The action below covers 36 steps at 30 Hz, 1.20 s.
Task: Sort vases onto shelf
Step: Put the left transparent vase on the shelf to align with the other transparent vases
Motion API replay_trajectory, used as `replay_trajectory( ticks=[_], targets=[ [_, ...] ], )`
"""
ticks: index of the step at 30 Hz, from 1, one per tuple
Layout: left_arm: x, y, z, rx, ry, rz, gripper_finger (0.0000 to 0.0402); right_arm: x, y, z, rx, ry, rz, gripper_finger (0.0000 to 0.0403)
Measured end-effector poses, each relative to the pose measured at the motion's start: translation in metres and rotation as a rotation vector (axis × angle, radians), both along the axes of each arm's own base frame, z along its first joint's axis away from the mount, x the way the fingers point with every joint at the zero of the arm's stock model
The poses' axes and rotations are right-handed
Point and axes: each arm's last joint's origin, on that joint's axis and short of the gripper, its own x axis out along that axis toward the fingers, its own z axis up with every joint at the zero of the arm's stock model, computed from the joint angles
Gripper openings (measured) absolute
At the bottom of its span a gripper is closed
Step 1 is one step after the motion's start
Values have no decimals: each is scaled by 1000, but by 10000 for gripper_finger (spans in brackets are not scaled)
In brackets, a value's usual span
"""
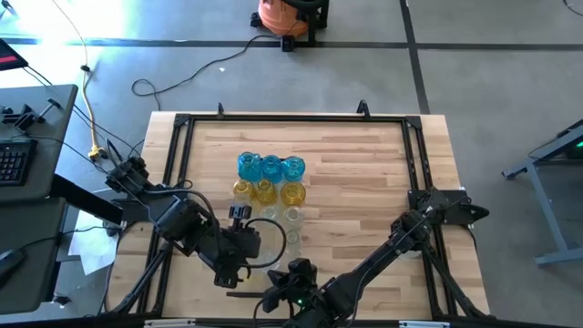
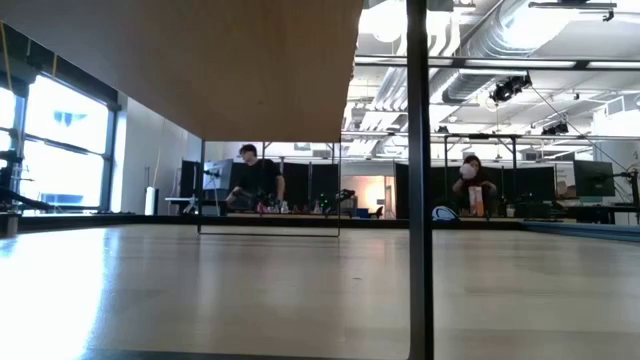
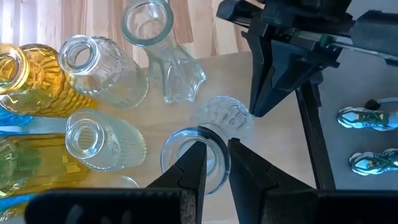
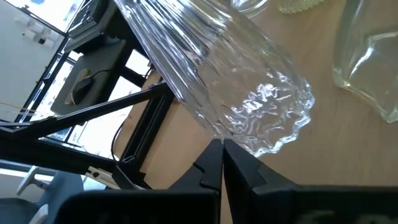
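Several vases stand in rows: blue [image 1: 271, 167], yellow [image 1: 266, 191] and clear [image 1: 292, 217] on the pale shelf [image 3: 227, 74]. Nearest the table's near edge, one clear ribbed vase [image 3: 222, 118] leans tilted. My left gripper [image 3: 216, 146] is nearly shut and comes from the table's left. One finger is inside the vase's mouth and one outside its rim. My right gripper [image 4: 221, 146] is shut at this vase's lower body and reaches in from the right. The low view shows no vase or gripper. My left gripper has the vase's rim [image 3: 222, 163] in the gap between its fingers, slanting down from above. The rim lies close to the outer finger [image 3: 244, 169]; I cannot tell whether either finger touches it. My right gripper presses its shut fingertips [image 4: 217, 155] against the ribbed body near the base [image 4: 239, 134], slanting down from the table's near right. The vase lies tilted across them.
Other clear vases [image 3: 99, 71] and a flared one [image 3: 165, 56] stand close beside the tilted vase. A black frame [image 1: 182, 123] borders the table. A person's shoes [image 3: 367, 118] show on the floor past the near edge. Bare planks [image 1: 364, 173] lie to the right.
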Motion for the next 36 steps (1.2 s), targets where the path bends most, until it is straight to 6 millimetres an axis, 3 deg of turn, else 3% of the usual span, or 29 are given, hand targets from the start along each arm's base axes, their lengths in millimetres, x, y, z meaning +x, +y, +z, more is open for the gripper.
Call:
replay_trajectory(
  ticks=[4, 14, 36],
  targets=[
    [1, -1, 2, -22, -13, -6, 47, 1, -1, 0, 5, 4, 2, 0],
    [-4, 2, 30, -94, -80, -38, 47, 1, -1, 1, 15, 3, 7, 0],
    [-2, 7, 17, -100, 76, -32, 47, 2, 1, 2, 29, -20, 8, 0]
  ],
)
